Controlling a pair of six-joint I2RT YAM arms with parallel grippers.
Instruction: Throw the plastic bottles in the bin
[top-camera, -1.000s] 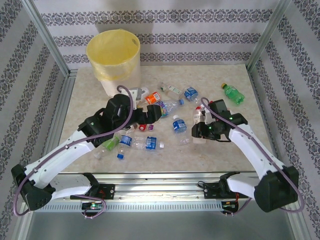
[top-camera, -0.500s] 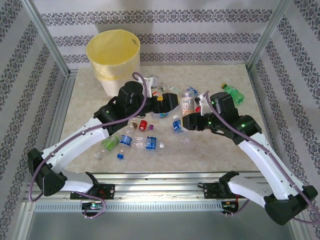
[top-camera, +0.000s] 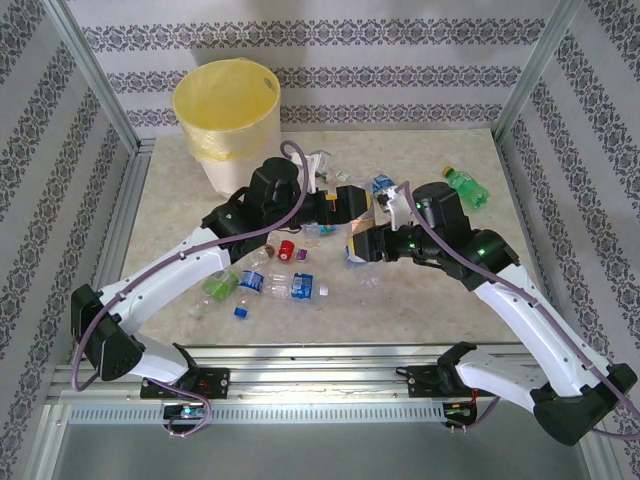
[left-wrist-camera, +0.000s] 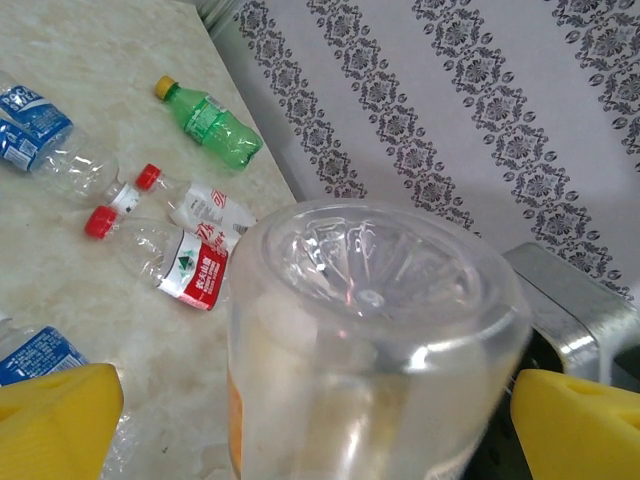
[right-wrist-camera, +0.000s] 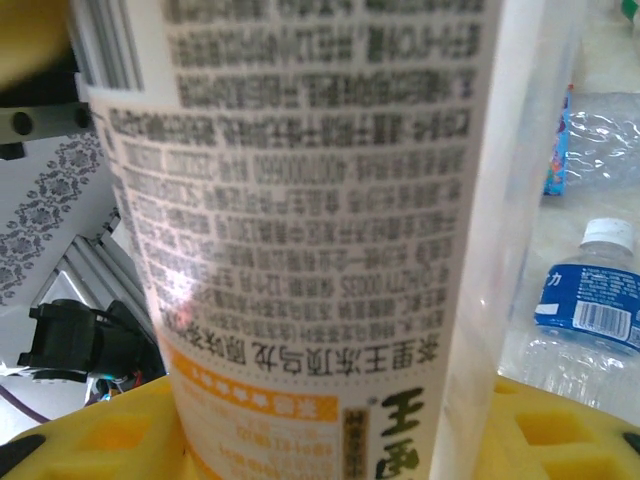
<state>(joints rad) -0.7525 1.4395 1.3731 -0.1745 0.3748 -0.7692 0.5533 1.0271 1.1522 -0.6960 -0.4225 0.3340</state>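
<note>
1. Two grippers are meeting over the middle of the table (top-camera: 420, 300). Your right gripper (right-wrist-camera: 320, 450) is clamping a clear bottle with a white and orange printed label (right-wrist-camera: 300, 200), and its yellow pads (right-wrist-camera: 90, 430) are pressing the bottle from both sides.
2. Your left gripper (left-wrist-camera: 320, 420) is standing at its widest, with its yellow fingers (left-wrist-camera: 55, 420) flanking that same bottle's round clear base. One finger is sitting clear of the bottle; at the other you cannot tell whether it is touching.
3. Your left arm (top-camera: 170, 275) is reaching diagonally from the near left corner to the centre. Your right arm (top-camera: 510, 290) is arching in from the near right with its forearm leaning left, so the two wrists are facing each other.
4. Loose bottles are lying on the table around them: two red-capped ones (left-wrist-camera: 190, 265) side by side, a green bottle (top-camera: 466, 187) near the far right edge, and blue-labelled ones (top-camera: 300, 287) closer to you.
5. The bin (top-camera: 250, 140) is standing at the far left of the table, well apart from the held bottle.
</note>
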